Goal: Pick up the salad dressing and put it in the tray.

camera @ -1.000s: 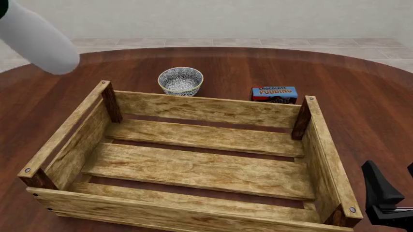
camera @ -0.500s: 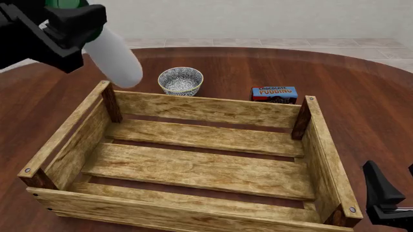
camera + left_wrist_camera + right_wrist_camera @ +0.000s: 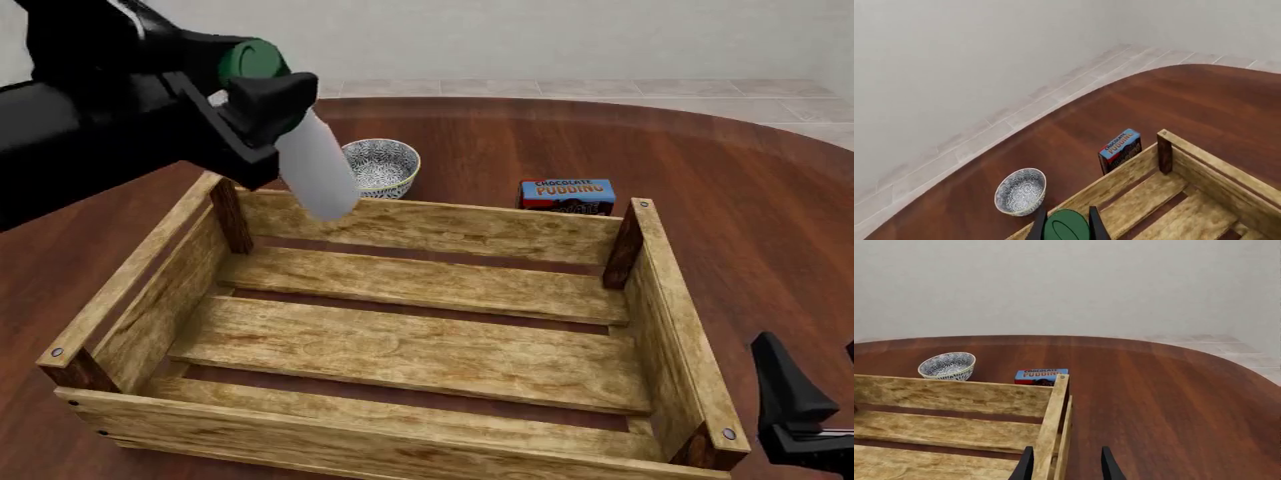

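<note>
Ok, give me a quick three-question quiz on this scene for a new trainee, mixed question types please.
1. True or false: the salad dressing bottle already rests on the crate floor.
2. Which item stands behind the crate's far right corner? A) patterned bowl B) chocolate pudding box C) mug
3. Fill in: the left pincer grips the bottle just below its green ____.

Key: 1 false, it is held tilted in the air above the far left corner. 2 B. 3 cap.

Crate [image 3: 427,232] interior open from above, slat floor bare; bowl [image 3: 378,166] and pudding box [image 3: 567,194] crowd bench just behind far wall.
</note>
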You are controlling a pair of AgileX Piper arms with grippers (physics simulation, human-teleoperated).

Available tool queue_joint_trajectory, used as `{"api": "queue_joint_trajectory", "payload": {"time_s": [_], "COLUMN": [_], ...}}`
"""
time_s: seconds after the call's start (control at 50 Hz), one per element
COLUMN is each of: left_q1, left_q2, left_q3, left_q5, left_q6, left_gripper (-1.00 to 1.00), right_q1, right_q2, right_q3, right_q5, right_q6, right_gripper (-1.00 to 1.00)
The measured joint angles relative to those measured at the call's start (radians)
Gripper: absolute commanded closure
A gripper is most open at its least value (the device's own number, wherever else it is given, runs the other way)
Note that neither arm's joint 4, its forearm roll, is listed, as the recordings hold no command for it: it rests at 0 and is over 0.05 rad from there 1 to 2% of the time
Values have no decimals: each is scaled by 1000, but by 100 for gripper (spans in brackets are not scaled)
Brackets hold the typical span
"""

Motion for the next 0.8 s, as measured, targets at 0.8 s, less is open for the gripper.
{"api": "queue_joint_trajectory", "payload": {"time_s": [0.8], "left_q1": [-20], "left_q2": [168], "left_q3": [78], "left_q5": [-74], "left_q6": [16], "left_gripper": [100], "right_q1": [-4], "right_q2": [3], "right_q3": [0], "right_q5": [-2], "right_q6": [4], "right_gripper": [-100]}}
